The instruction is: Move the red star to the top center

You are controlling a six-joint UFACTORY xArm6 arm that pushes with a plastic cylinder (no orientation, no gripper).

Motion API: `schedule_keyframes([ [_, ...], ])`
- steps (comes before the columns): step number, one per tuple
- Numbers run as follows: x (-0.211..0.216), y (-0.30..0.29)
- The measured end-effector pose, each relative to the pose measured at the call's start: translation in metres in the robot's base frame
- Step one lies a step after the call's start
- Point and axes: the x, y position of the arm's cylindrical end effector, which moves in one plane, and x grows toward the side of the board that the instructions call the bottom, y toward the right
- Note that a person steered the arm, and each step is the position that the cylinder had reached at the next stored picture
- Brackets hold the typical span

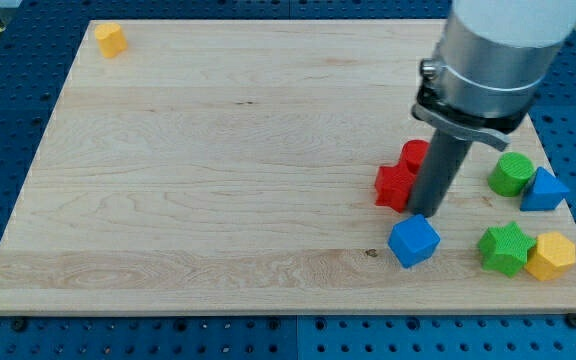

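The red star lies on the wooden board at the view's right of centre. A second red block touches it just above and to the right; its shape is partly hidden by the rod. My tip rests on the board right against the red star's lower right side. A blue cube sits just below the tip.
A green cylinder and a blue triangle lie at the right edge. A green star and a yellow hexagon sit at the bottom right. A yellow block is in the top left corner.
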Motion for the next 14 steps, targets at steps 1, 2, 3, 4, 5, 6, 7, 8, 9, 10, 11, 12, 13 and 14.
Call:
schedule_keyframes([
  [1,0.006,-0.026],
  [2,0.006,-0.034],
  [3,-0.033,-0.032],
  [4,-0.070,-0.028],
  [5,-0.092,-0.028],
  [6,-0.096,-0.028],
  [7,-0.101,-0.018],
  [8,-0.105,0.002],
  [9,-0.118,0.012],
  [10,-0.135,0.005],
  [11,-0.150,-0.018],
  [12,-0.152,-0.049],
  [13,-0.153,-0.079],
  [14,-0.161,-0.092],
])
